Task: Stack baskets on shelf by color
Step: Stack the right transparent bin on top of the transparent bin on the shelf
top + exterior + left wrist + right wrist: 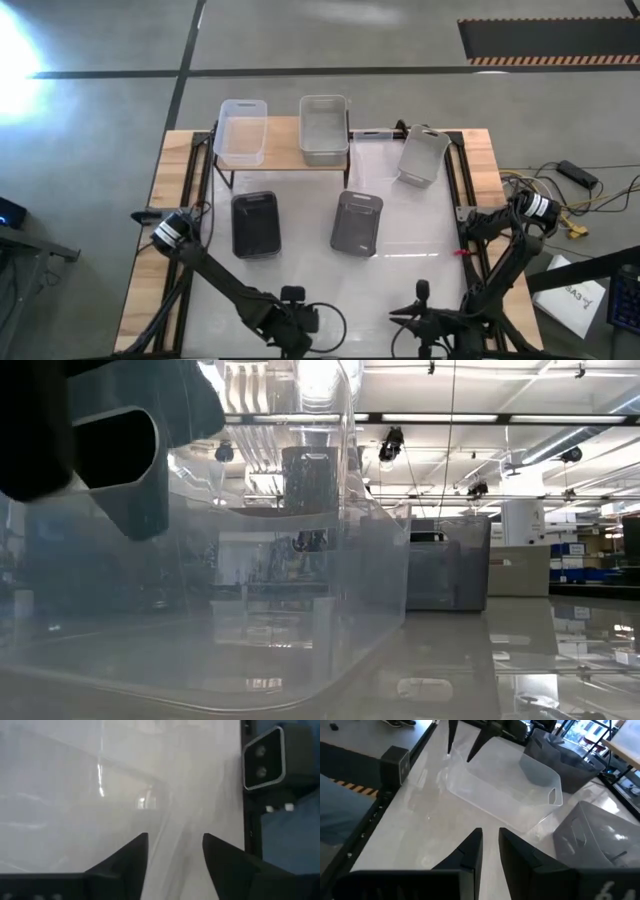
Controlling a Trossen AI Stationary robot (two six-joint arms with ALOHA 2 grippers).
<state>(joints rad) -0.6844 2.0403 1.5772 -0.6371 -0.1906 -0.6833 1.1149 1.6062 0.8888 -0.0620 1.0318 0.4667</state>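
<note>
A clear basket [505,795] lies on the white table near its front edge, close to the low view, where it fills the picture [250,610]. My left gripper [175,845] is open and points down at one short end of that basket [460,755]. My right gripper [490,832] hovers short of the basket with only a narrow gap between its fingers and nothing in it. On the wooden shelf [285,140] stand a clear basket [242,130] and a light grey one [323,128]. My left gripper comes from above with its open fingers on either side of the clear basket's rim [454,769] at the short end. I cannot tell whether they touch it. The basket rests on the table.
Two dark grey baskets [256,224] [357,222] lie mid-table in front of the shelf. A light grey basket [423,155] lies askew to the right of the shelf. A small black camera box [395,765] stands at the front edge beside the clear basket.
</note>
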